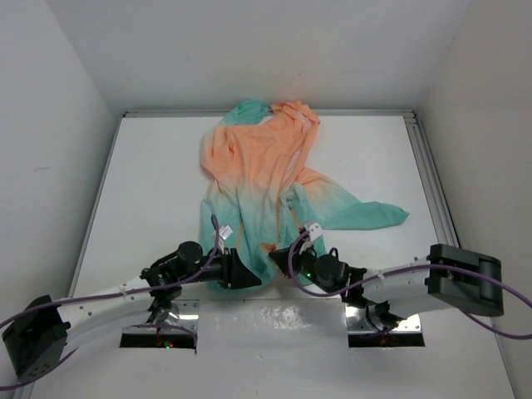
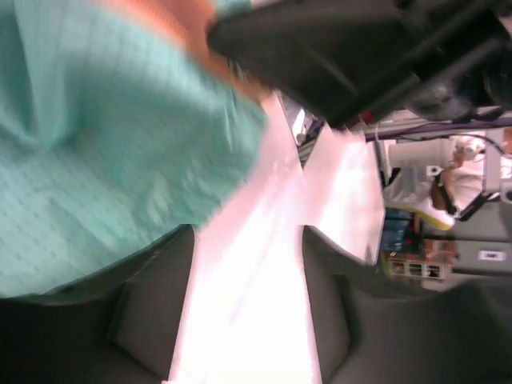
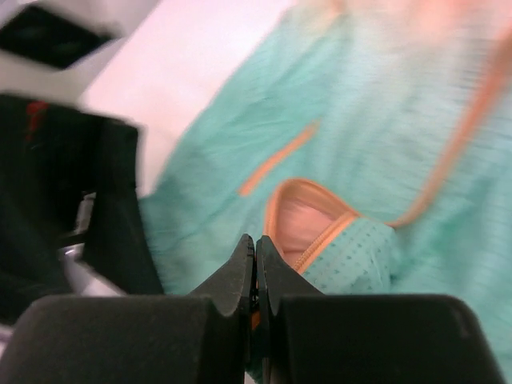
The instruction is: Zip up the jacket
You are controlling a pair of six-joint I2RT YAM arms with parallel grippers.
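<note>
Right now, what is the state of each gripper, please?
Left gripper: open.
Right gripper: shut on the jacket at its zipper edge.

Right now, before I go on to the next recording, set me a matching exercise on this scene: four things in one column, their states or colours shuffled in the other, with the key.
Things:
1. left end effector
2. right end effector
3. jacket upper half
4. jacket sleeve end

States:
A. teal, stretched out to the right
B. fingers apart, teal fabric beside them
C. peach-orange
D. fingers shut, with a sliver of orange trim between them

Pairs: 1-B, 2-D, 3-C, 4-A
</note>
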